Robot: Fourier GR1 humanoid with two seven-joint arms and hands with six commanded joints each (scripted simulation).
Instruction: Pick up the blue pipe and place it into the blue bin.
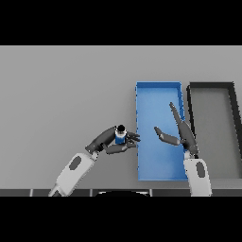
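The left hand (109,141) has its fingers and thumb curled round the pipe (120,136), a short blue piece with a dark top that stands upright between them. Hand and pipe are just beside the blue bin's (140,142) left wall, outside it, about level with the middle of that wall. The fingertips (134,137) reach to the wall's edge. Whether the pipe is lifted off the bench (66,94) or rests on it cannot be told. The left arm runs from the hand down and away from the bin toward the lower edge.

The right hand (182,134) is over the bin's right half, fingers straight and spread, thumb stretched toward the pipe, holding nothing. It is well apart from the pipe, with the bin's blue floor showing between them. Its arm comes up from below along the bin's right wall.

A dark bin (234,108) with a grey floor sits just right of the blue bin, side by side with it.
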